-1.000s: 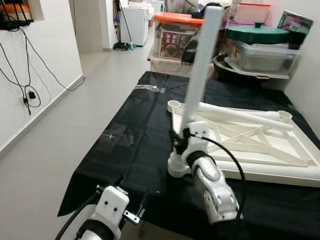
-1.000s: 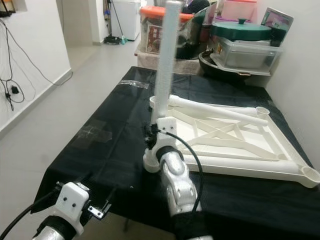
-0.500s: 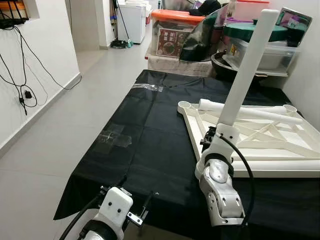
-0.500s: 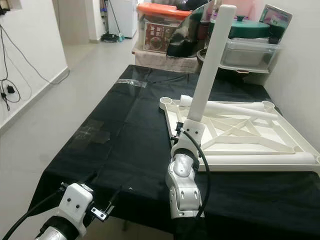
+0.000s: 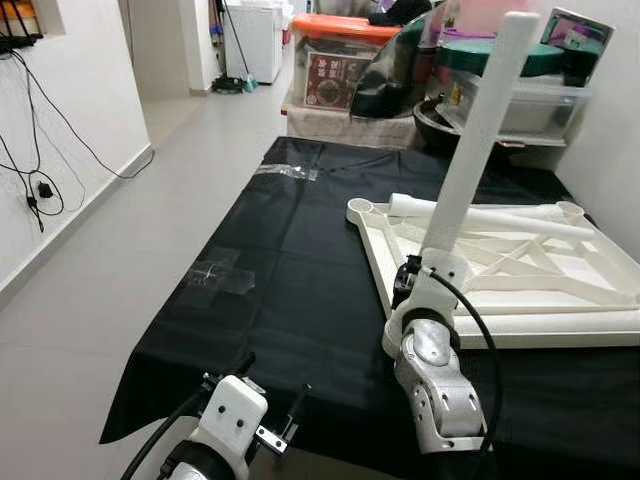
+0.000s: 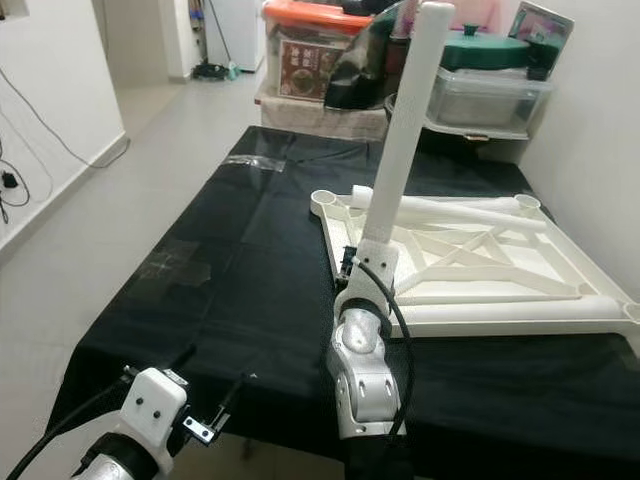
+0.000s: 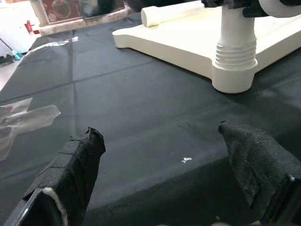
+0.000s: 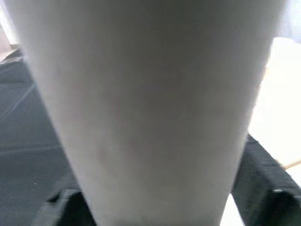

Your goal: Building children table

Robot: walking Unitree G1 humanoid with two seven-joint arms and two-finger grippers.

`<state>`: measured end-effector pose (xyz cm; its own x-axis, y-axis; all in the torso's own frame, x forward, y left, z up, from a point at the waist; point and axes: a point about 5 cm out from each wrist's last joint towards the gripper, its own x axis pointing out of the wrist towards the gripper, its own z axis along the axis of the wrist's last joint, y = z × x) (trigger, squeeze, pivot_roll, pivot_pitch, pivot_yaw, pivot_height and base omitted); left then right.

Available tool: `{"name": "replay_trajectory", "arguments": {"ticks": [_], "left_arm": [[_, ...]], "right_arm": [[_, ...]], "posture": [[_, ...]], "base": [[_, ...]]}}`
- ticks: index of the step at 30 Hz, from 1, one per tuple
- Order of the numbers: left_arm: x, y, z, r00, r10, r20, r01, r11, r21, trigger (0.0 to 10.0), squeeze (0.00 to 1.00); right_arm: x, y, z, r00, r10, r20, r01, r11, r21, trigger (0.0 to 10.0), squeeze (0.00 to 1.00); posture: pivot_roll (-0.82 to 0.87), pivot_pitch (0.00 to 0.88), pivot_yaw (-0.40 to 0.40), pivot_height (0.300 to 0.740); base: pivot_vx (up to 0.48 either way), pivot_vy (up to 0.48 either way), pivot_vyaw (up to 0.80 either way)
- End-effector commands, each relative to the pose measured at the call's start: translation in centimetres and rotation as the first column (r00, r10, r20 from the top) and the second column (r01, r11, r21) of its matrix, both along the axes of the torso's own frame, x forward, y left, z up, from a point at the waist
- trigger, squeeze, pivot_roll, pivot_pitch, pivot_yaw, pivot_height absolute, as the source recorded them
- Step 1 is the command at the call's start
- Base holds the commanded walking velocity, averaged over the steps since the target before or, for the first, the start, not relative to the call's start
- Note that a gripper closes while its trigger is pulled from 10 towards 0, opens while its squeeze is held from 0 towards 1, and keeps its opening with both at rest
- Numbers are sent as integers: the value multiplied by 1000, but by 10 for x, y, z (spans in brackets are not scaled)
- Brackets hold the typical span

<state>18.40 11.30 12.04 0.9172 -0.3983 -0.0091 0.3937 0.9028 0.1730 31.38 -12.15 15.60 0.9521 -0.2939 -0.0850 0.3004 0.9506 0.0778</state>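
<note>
On the left, the floor (image 5: 150, 190) is pale and a black cable (image 5: 40, 190) hangs on the white wall. The desk (image 5: 290, 270), covered with a black cloth, stands to the right of this floor. A piece of clear tape (image 5: 222, 275) is stuck on the cloth, left of the white table top and well apart from it.

The left gripper (image 7: 160, 155) hovers low at the near edge of the desk, left of the table top; its jaws are released, with two black fingers (image 7: 75, 165) spread wide and nothing between them. Through the left wrist view one sees the threaded foot of the table leg (image 7: 235, 56) standing in the corner socket of the table top (image 7: 188, 42).

The white table top (image 5: 520, 280) lies upside down on the right half of the desk, so its ribs face up. At its near left corner the white table leg (image 5: 470, 140) rises upright, a little tilted to the right. The right gripper (image 5: 415, 275) is low on this leg, just above the corner, and its jaws are open around the leg; in the right wrist view the leg (image 8: 150, 108) is very close between the black fingers (image 8: 258, 174). A second white leg (image 5: 480, 215) lies flat across the far side of the table top.

Behind the desk stand storage boxes, one with an orange lid (image 5: 345, 28), and a green lid (image 5: 500, 55) on the right.
</note>
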Motion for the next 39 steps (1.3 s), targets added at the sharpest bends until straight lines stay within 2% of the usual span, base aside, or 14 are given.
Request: {"name": "replay_trajectory", "arguments": {"ticks": [1, 3, 4, 10, 16, 39], "left_arm": [[-2, -2, -5, 1000, -18, -21, 18, 1000, 9, 10000, 0], [-2, -2, -5, 1000, -18, -21, 18, 1000, 9, 10000, 0], [-2, -2, -7, 1000, -12, -19, 12, 1000, 27, 10000, 0], [-1, -1, -8, 1000, -11, -24, 12, 999, 33, 10000, 0], [-1, -2, -8, 1000, -20, -24, 20, 999, 31, 10000, 0], [-1, -1, -9, 1000, -18, -26, 19, 999, 34, 10000, 0]], "right_arm": [[-5, 15, -8, 1000, 8, -29, -5, 996, 87, 10000, 1000], [-5, 15, -8, 1000, 8, -29, -5, 996, 87, 10000, 1000], [-4, 11, -8, 1000, 3, -25, -2, 998, 55, 10000, 0], [-3, -1, -4, 998, 46, 36, -48, 996, 74, 10000, 0], [-2, -14, -4, 997, 61, 50, -64, 996, 58, 10000, 0], [-12, 0, -2, 988, 134, 83, -138, 989, 49, 10000, 0]], "posture": [[101, 25, -77, 740], [101, 25, -77, 740], [102, 24, -77, 740], [102, 20, -76, 740], [100, 19, -75, 740], [103, 29, -74, 740]], "base": [[0, 0, 0], [0, 0, 0], [0, 0, 0], [0, 0, 0], [0, 0, 0], [0, 0, 0]]}}
